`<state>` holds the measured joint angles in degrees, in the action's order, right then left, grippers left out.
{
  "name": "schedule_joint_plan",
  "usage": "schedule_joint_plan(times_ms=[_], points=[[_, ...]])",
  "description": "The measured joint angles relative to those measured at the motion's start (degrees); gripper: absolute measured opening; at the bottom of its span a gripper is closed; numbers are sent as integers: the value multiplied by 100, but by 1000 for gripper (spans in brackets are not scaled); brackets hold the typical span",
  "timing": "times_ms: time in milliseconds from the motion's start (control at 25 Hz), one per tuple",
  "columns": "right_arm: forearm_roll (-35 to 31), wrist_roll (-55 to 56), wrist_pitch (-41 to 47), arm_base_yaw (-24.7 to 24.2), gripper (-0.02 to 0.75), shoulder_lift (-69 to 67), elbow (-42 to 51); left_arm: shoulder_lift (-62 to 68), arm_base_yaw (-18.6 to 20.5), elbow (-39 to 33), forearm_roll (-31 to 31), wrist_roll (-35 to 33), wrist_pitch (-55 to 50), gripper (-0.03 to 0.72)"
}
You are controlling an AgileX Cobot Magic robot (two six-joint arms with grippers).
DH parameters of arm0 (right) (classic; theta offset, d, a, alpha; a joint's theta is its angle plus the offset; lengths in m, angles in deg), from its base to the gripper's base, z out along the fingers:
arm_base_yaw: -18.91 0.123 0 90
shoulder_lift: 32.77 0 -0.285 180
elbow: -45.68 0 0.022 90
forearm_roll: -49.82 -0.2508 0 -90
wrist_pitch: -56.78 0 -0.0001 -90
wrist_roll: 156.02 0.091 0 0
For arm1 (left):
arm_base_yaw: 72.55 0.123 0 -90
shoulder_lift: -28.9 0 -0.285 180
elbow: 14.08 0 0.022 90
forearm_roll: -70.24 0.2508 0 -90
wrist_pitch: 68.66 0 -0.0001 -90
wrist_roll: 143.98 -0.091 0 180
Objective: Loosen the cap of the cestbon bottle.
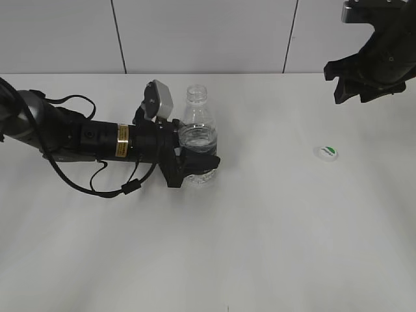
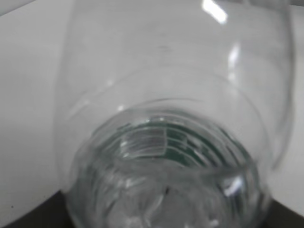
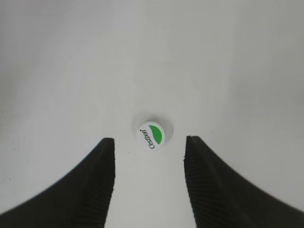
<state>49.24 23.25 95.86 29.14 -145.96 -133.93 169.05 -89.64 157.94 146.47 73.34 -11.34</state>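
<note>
While lying low across the white table, left side first:

Left arm: black, stretched flat over the table from the left edge, loose black cable looping beside it.

Left gripper: black jaws partly apart, clamped round the lower body of the small clear plastic water bottle.

Bottle: standing upright near the middle of the table, a little to the left, held at the dark green label band. Neck bare and open at the top, no lid on it. Some water inside. In the left wrist view, very close and blurry, filling almost the whole picture.

Cap: small round white plastic cap with a green leaf mark, lying flat on the table, well apart from the bottle, off to the right. Dark lettering readable in the right wrist view.

Right gripper: black ribbed fingers spread apart, holding nothing. Hanging in the air above the cap, not touching it. Up at the top right corner in the exterior view.
</note>
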Motion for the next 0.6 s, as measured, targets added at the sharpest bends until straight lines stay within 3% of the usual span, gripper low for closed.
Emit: schedule_joint_plan(times_ms=[600], points=[[15,0,33,0,368,12,0,0,0,0,5,0,5,412]])
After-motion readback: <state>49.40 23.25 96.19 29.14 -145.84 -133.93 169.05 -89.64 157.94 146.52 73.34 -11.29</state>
